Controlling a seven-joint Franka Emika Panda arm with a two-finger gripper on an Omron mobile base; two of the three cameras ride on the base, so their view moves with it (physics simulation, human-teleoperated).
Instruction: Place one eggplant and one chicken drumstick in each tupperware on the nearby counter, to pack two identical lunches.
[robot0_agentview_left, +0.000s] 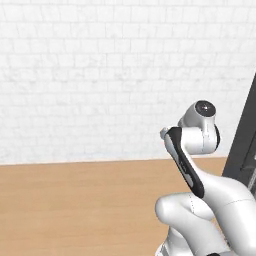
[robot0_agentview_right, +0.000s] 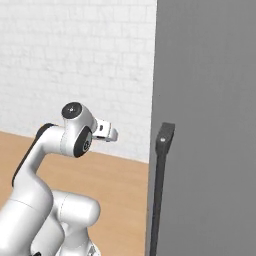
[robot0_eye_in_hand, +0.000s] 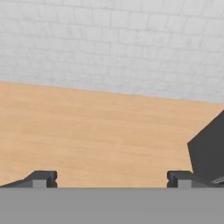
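Inspector: Gripper (robot0_eye_in_hand: 112, 179) status first. In the hand view its two dark fingertips (robot0_eye_in_hand: 41, 178) stand spread wide, one at the far left and one at the far right of the lower edge, with nothing between them.

Clerk: Is it touching anything?

Inspector: No contact is visible. Bare wood shows in the gap between the tips.

Clerk: What surrounds it?

Inspector: A light-brown wooden surface (robot0_eye_in_hand: 100, 131) lies ahead of the hand and runs back to a white brick wall (robot0_eye_in_hand: 113, 43). At the right a dark grey panel (robot0_eye_in_hand: 209, 151) stands on the wood, just beyond the right fingertip.

Clerk: And from the base cameras?

Inspector: In the left base view the white arm (robot0_agentview_left: 200, 200) rises from the lower right, its wrist held above the wood. In the right base view a tall grey panel (robot0_agentview_right: 205, 125) with a slim dark bar handle (robot0_agentview_right: 160, 185) stands close on the right, with the arm just left of it.

Clerk: Location of the containers and the food?

Inspector: I cannot tell. Whether this wood is the counter, I cannot confirm either.
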